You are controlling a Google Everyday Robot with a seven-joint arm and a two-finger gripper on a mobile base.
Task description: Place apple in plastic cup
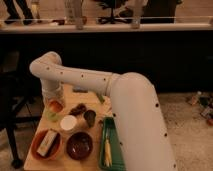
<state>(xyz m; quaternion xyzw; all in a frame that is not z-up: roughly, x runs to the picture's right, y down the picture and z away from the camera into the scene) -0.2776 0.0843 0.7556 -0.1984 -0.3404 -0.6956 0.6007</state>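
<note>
The apple [55, 106], orange-red and round, sits at the tip of my gripper [54, 102], which is shut on it. The gripper hangs from the white wrist at the table's left side. The apple is right over the pale green plastic cup [51, 117], well above its rim. The cup stands near the left edge of the wooden table [70, 94]. My fingers are mostly hidden behind the wrist and the apple.
A dark bunch of grapes [77, 108], a small metal cup [90, 118] and a white round container [68, 123] stand right of the plastic cup. A brown bowl [80, 145], an orange plate [37, 150] and a green tray [116, 149] lie in front.
</note>
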